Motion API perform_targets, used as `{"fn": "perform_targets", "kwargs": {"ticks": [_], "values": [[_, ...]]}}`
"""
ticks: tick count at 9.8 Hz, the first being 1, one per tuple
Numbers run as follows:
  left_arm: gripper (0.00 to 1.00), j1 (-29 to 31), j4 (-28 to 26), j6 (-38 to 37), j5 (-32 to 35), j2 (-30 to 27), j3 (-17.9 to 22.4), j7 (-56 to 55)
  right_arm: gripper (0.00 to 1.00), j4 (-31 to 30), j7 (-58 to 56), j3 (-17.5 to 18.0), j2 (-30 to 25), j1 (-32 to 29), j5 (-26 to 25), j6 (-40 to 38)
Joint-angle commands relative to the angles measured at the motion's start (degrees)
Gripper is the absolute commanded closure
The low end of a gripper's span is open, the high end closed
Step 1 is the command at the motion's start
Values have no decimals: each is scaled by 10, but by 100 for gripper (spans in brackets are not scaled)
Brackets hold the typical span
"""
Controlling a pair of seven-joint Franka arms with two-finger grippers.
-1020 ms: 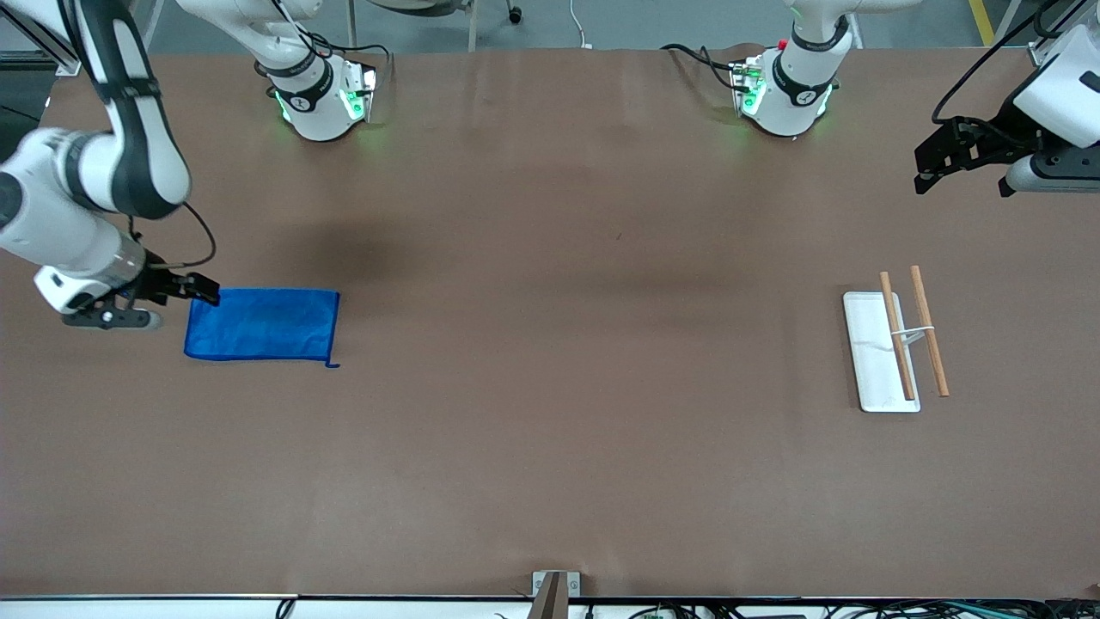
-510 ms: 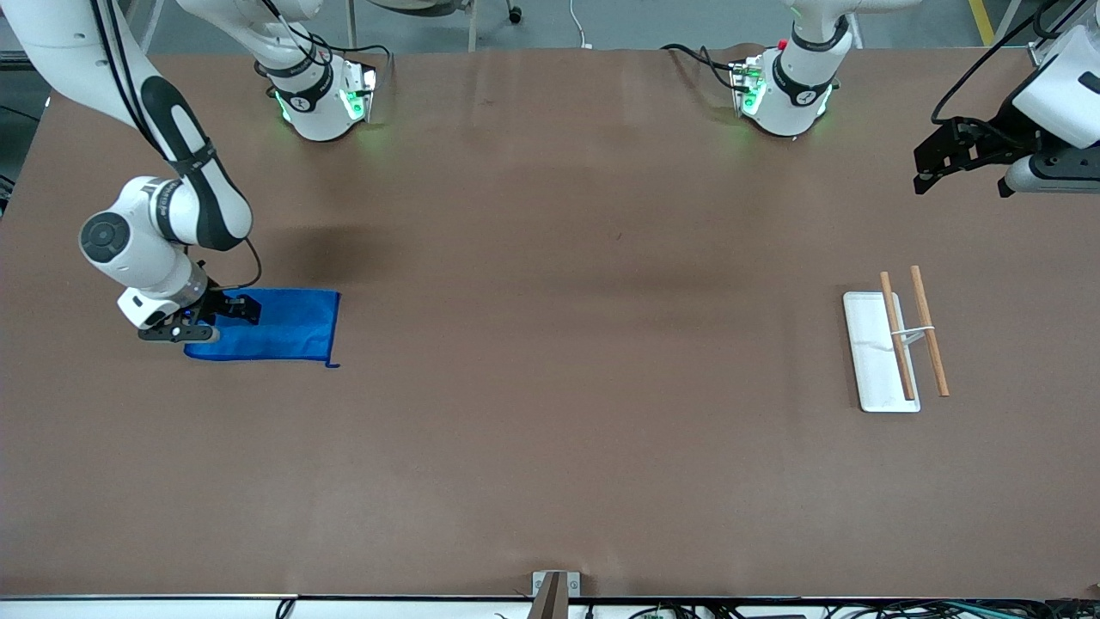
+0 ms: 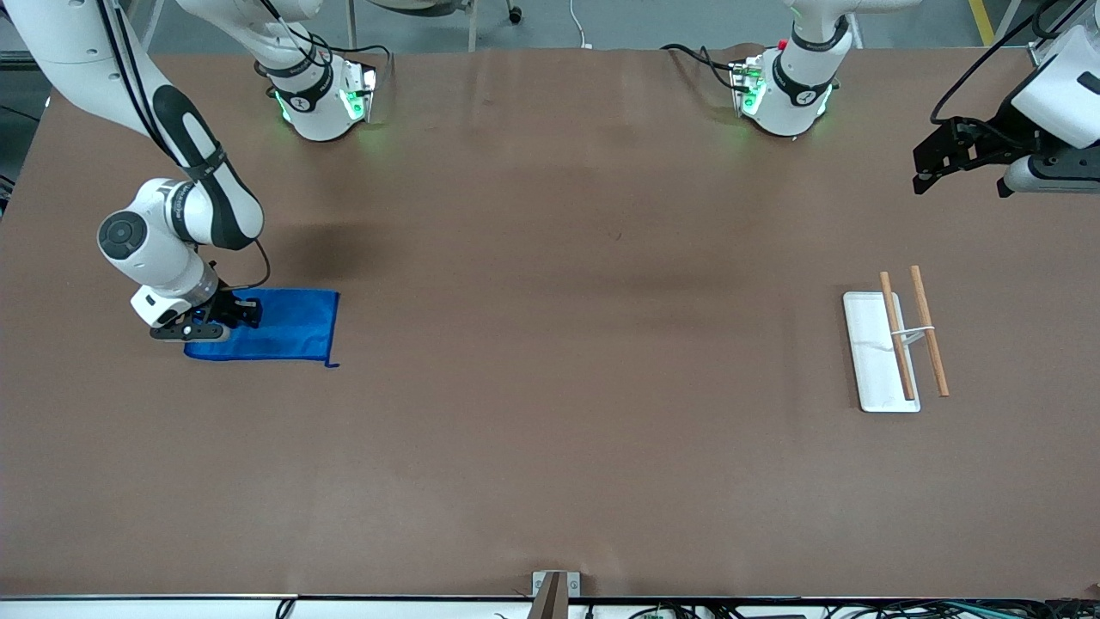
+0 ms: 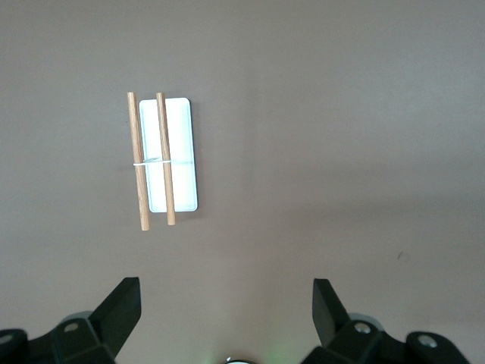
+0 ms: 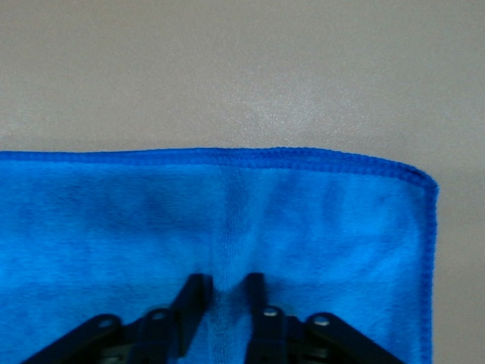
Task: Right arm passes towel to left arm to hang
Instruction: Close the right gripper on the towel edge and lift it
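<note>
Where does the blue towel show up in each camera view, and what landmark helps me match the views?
Front view: the towel lies flat at the right arm's end of the table, the right gripper down on its end.
Left wrist view: not in it; only the tray with rods and the open left gripper.
Right wrist view: it fills the lower half, bunched between the fingers.
Shared landmark: the brown table.

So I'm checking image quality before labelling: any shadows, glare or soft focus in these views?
Front view: broad soft shadows on the brown table, green glow at both bases. Right wrist view: pale sheen on the table above the royal-blue soft towel, the right hand dark. Left wrist view: even light, the left hand in silhouette.
</note>
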Motion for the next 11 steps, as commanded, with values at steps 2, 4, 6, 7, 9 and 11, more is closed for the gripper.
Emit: {"fn": "perform_targets", "kwargs": {"ticks": [2, 4, 6, 7, 9, 11], "values": [[0, 0, -3, -7, -3, 13, 0, 7, 100, -2, 13, 1, -8, -1, 1, -39], [0, 1, -2, -7, -3, 15, -1, 8, 100, 34, 11, 0, -73, 0, 0, -158], [0, 1, -2, -7, -32, 17, 0, 9, 100, 113, 12, 1, -128, 6, 0, -317], [0, 5, -2, -8, -64, 17, 1, 18, 100, 159, 16, 2, -144, 15, 1, -388], [0, 15, -3, -8, -128, 17, 2, 41, 100, 219, 37, 30, -172, 31, 2, -485], [0, 33, -3, -1, -248, 49, 2, 48, 100, 250, 80, 95, -194, 31, 58, -518]]}}
